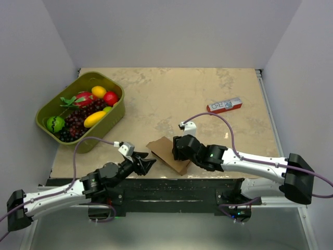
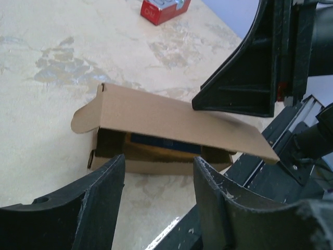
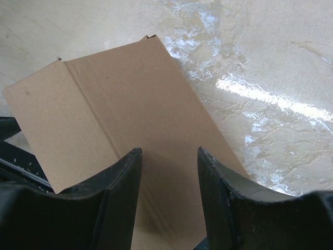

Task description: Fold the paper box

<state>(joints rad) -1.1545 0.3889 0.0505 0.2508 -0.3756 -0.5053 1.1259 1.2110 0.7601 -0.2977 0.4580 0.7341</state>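
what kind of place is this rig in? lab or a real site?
Likely a lab test cell: plain white walls box in the table, the left arm and right arm sit at its near edge, and props include a green tub of fruit and the paper box.

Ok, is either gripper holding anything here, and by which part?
Nothing is gripped. The left gripper stands open just short of the paper box; the right gripper is open over its lid.

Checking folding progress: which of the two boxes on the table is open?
The brown paper box at the near edge; its lid flap is raised. The red-and-white carton looks shut.
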